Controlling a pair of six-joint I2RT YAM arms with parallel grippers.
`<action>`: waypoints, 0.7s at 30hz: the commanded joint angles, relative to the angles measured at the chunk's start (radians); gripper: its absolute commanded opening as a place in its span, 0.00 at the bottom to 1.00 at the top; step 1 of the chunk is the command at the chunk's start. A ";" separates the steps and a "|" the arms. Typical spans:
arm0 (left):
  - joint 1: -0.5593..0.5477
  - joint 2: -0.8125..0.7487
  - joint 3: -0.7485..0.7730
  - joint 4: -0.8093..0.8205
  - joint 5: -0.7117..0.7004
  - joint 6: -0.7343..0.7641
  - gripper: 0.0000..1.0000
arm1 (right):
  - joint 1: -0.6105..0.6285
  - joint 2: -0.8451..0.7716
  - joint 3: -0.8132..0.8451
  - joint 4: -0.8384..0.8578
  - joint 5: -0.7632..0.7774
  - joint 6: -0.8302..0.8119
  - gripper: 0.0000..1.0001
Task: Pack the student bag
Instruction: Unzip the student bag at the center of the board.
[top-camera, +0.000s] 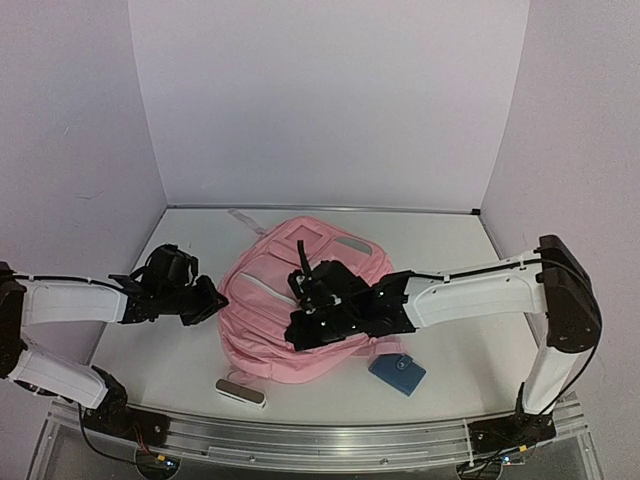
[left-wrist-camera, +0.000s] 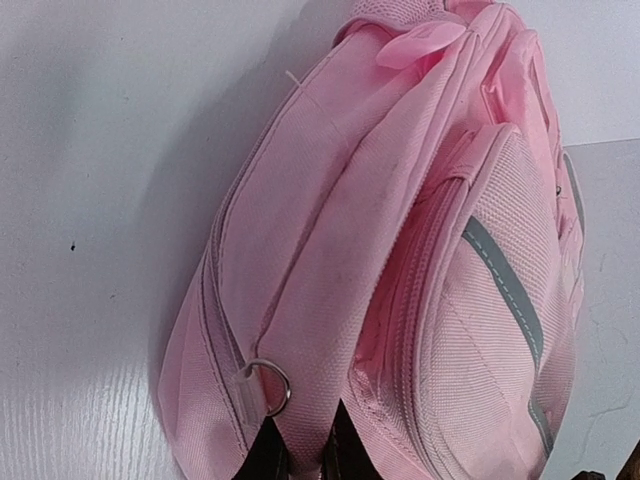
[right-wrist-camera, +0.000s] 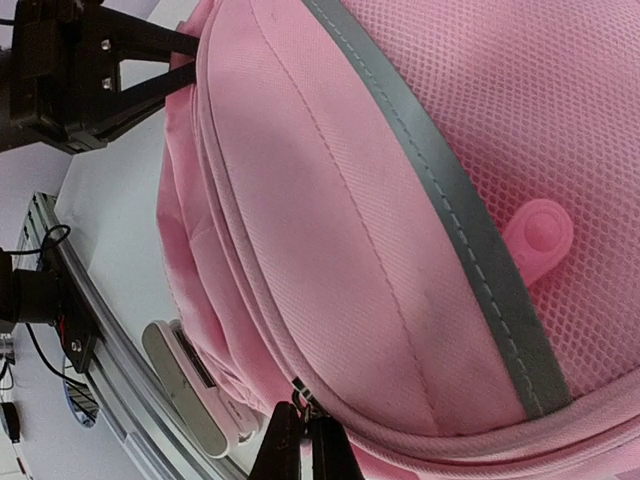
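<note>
The student bag (top-camera: 262, 300) lay flat in the middle of the table (top-camera: 450, 250), front pockets up, its top towards six o'clock. At the bag's nine o'clock edge, the left gripper (left-wrist-camera: 305, 452) had its jaws pinched narrow on a fold of pink fabric, beside a metal ring (left-wrist-camera: 268, 385). At about six o'clock, the right gripper (right-wrist-camera: 303, 450) sat over the bag's near edge with its jaws pressed together right under the zip slider (right-wrist-camera: 300, 395); whether the pull was caught between them, I couldn't tell. Off the bag at four o'clock lay a blue wallet (top-camera: 397, 373), just beside the fabric. At seven o'clock a white case (top-camera: 240, 392) lay against the bag's near edge.
</note>
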 joint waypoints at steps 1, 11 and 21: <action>-0.047 -0.021 0.076 0.113 -0.026 0.054 0.00 | 0.021 0.053 0.101 0.021 0.023 0.099 0.00; -0.114 -0.026 0.068 0.164 0.016 0.063 0.00 | 0.000 0.138 0.209 0.024 0.184 0.209 0.00; -0.207 0.015 0.051 0.273 0.034 -0.005 0.00 | -0.054 0.202 0.311 0.046 0.152 0.209 0.00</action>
